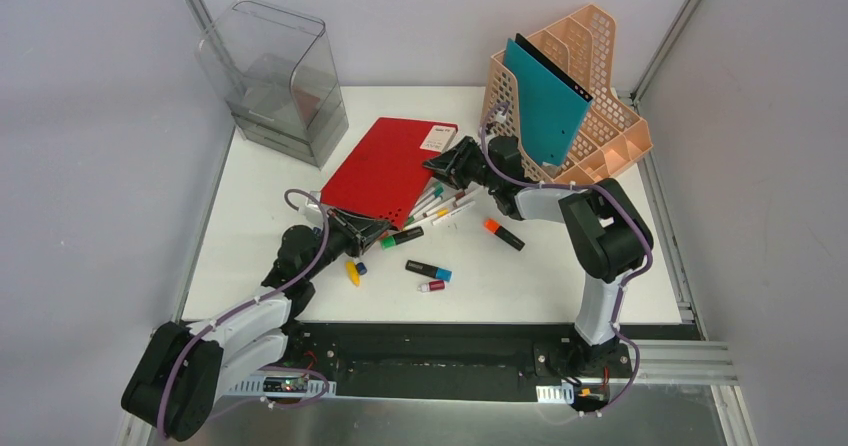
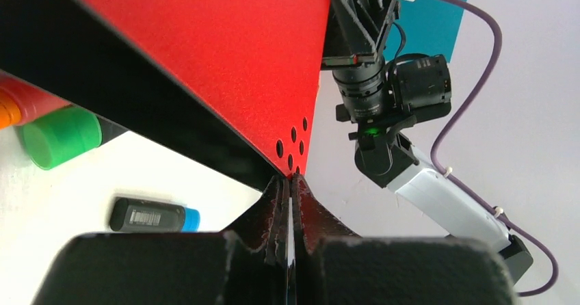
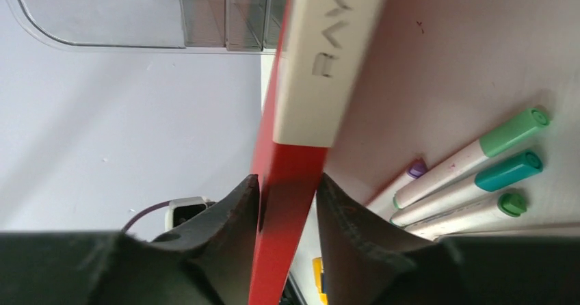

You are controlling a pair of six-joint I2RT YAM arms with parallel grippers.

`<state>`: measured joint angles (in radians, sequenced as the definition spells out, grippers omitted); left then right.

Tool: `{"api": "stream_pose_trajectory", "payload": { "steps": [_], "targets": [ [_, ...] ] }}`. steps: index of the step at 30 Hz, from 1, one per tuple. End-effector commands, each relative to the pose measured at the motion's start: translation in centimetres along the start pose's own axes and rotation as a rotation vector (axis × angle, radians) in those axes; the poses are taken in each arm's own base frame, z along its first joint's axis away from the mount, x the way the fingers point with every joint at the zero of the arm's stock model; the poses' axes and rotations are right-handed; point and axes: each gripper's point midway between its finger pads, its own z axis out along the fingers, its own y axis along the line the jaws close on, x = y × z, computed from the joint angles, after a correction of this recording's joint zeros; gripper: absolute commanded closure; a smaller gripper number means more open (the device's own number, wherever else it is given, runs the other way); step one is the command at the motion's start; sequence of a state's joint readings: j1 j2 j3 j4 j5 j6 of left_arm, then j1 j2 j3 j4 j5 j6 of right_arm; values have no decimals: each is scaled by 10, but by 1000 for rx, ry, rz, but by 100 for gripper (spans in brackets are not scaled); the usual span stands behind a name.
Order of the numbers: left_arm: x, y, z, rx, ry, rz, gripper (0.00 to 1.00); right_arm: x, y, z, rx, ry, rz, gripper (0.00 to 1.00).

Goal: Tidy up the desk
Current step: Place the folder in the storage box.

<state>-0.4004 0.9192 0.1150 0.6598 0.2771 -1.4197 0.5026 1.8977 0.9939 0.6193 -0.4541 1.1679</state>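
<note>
Comparing views, overhead places the red folder tilted over pens on the white desk; wrist cameras show left gripper shut on its corner, right gripper clamping its edge.

Overhead faces desk; close wrist views apparently share red folder.

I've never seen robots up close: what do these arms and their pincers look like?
The left arm and right arm have white links between chunky black joints, with a purple cable along each. The left gripper and right gripper are black, with two wedge-shaped fingers.
</note>
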Motion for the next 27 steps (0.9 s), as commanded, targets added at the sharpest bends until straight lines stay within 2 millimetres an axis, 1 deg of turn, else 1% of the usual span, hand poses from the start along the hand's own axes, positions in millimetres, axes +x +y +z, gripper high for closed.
{"api": "stream_pose_trajectory", "payload": {
  "steps": [1, 6, 8, 10, 11, 15, 20, 22, 24, 27],
  "targets": [
    [16, -1, -3, 22, 76, 43, 100, -6, 46, -3, -154, -8, -62, 67],
    [20, 5, -2, 4, 95, 50, 100, -6, 49, -4, -166, -5, -84, 83],
    [21, 7, -2, -2, 102, 54, 100, -6, 50, -4, -168, -5, -106, 92],
    [22, 8, -2, -4, 107, 62, 100, -6, 51, -6, -168, -5, -132, 99],
    [23, 9, -2, -7, 111, 65, 97, -6, 53, -7, -168, -6, -148, 100],
    [27, 10, -6, -7, 133, 102, 69, -5, 59, -13, -174, -8, -221, 100],
    [33, 6, -14, 13, 167, 181, 40, -3, 80, -26, -243, 20, -310, 100],
    [35, 0, -18, 38, 176, 215, 34, -5, 88, -32, -279, 29, -335, 100],
    [37, -5, -22, 62, 185, 255, 30, -9, 97, -39, -307, 34, -369, 100],
    [39, -18, -28, 113, 190, 330, 23, -15, 112, -55, -347, 38, -430, 100]
  ]
}}
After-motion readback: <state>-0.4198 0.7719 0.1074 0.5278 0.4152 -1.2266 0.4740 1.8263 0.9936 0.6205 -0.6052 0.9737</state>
